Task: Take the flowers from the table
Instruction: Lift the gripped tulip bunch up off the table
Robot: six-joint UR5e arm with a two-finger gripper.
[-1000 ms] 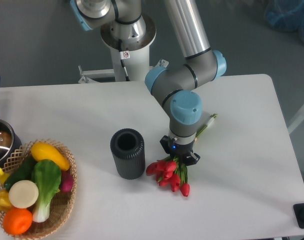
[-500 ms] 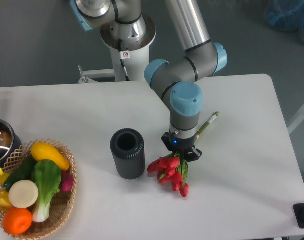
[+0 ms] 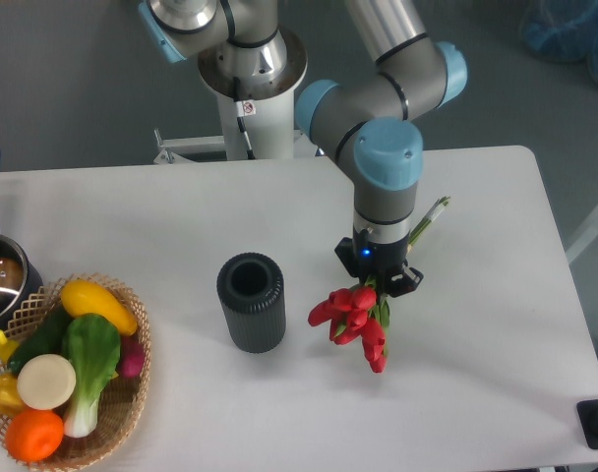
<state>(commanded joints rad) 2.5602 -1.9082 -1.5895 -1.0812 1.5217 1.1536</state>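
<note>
Clamped on the stems, the gripper (image 3: 380,280) points straight down over the right half of the table (image 3: 476,393), its fingers closed around the flowers (image 3: 356,317) just above the buds; the bunch runs on a slant, its long axis going from the green stem ends (image 3: 432,214), which stick out past the wrist toward the table's far right corner, down to the red buds, which hang toward the near edge and a little left; whether the lowest bud touches the white surface cannot be told from this view. Just left of the buds, apart from them, stands a dark ribbed vase (image 3: 251,301) (upright, mouth open to the camera); a wicker basket (image 3: 122,418) of toy vegetables sits at the near left corner; a pot (image 3: 2,280) shows at the left edge.
</note>
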